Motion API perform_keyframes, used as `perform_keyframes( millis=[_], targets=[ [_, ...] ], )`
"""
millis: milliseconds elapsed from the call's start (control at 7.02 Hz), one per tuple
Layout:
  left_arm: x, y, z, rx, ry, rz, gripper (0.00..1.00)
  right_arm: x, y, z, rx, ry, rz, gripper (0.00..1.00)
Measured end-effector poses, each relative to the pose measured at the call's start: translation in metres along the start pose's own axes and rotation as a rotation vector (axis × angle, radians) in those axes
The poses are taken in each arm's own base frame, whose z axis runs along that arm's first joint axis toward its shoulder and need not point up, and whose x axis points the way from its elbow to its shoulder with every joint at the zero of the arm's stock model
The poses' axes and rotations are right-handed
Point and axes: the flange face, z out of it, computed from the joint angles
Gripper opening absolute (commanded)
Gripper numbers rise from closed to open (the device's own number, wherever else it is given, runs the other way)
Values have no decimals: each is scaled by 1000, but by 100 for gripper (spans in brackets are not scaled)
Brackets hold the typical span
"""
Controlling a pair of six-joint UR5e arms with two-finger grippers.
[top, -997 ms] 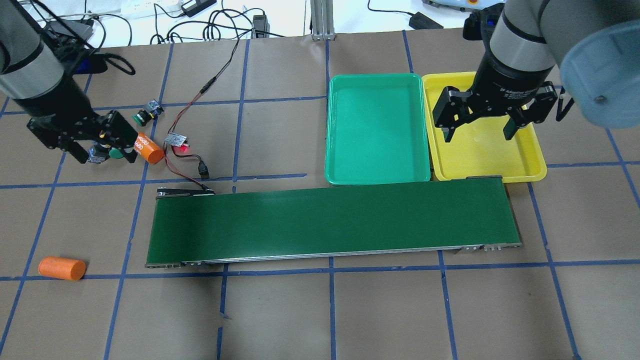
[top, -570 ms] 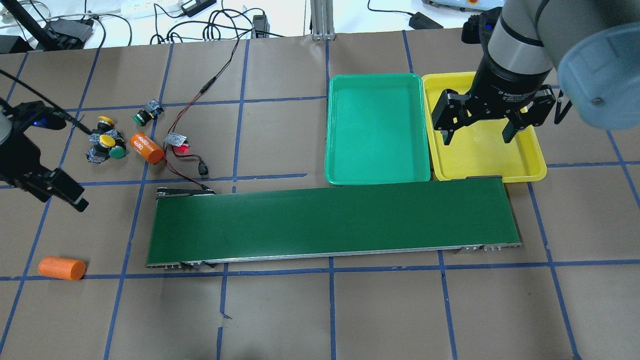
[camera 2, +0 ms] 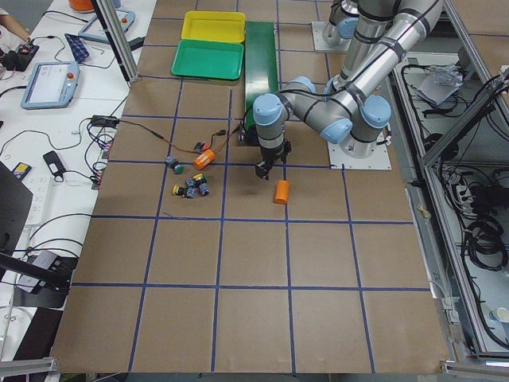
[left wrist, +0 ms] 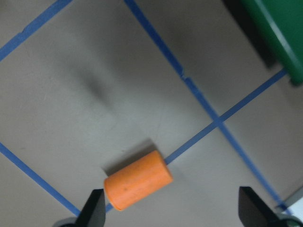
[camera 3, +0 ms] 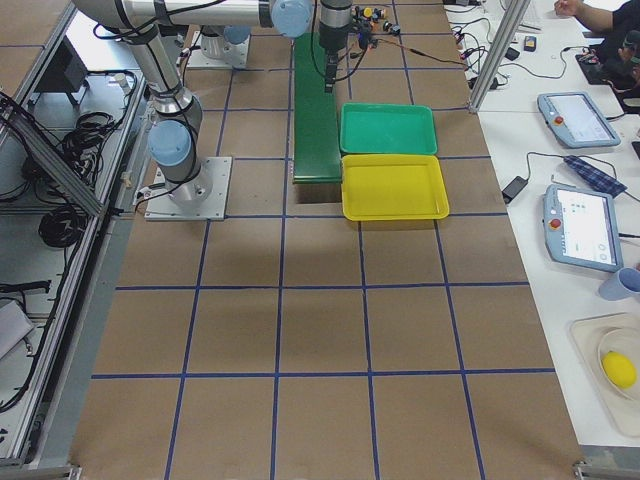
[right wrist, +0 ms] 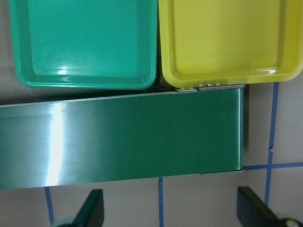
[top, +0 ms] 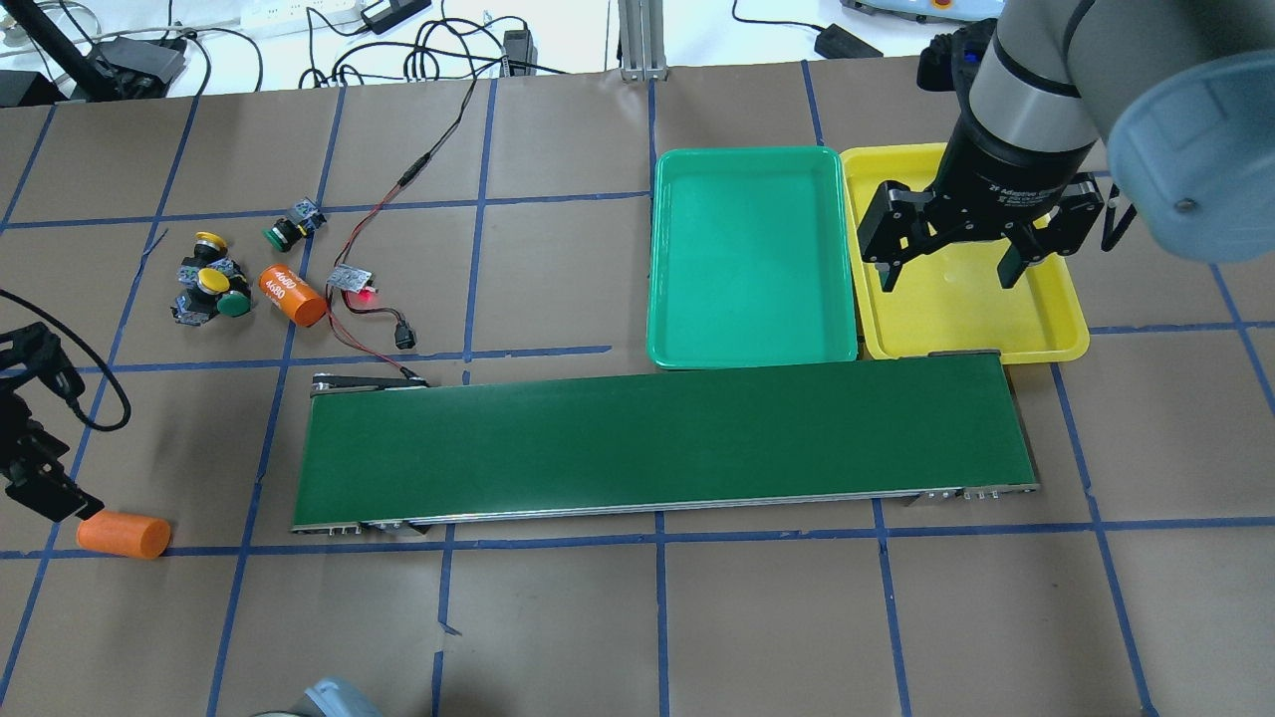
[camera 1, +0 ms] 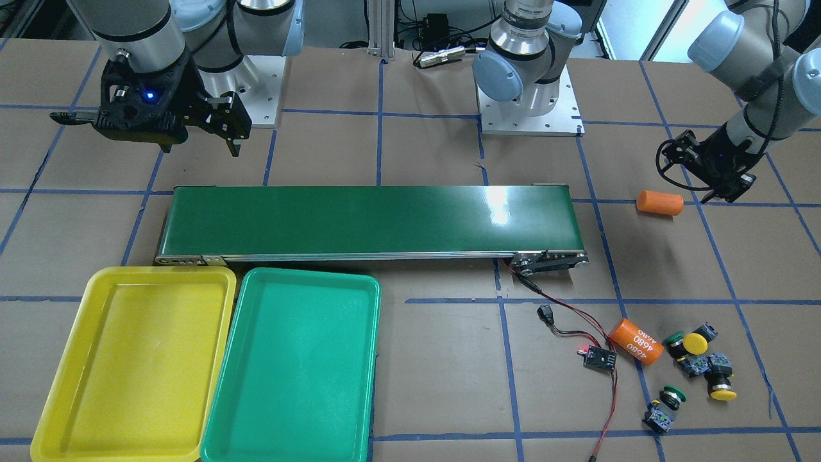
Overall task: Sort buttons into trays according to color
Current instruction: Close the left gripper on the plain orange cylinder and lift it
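Buttons point(top: 211, 284) well apart from both wide-open, empty jaws, left beside orange cylinder point(top: 124, 534).

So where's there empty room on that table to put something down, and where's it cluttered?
Both the green tray and yellow tray are empty, the conveyor belt is bare, and so is the brown paper between it and the robot. It's crowded off the belt's left end: buttons, the 4680 cylinder and a wired board bunch together.
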Motion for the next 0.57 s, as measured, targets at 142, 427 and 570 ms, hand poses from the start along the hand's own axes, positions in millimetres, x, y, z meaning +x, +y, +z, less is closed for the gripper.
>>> perform_keyframes(
  millis=[142, 427, 570],
  targets=[
    [-1, 8, 14, -7, -18, 76, 100, 0, 0, 0, 2, 1, -3, 100],
    [0, 10, 42, -6, -10, 200, 100, 1, 0, 0, 0, 11, -2, 100],
    [2, 9, 52, -6, -7, 217, 100, 1, 0, 1, -1, 13, 3, 100]
  ],
)
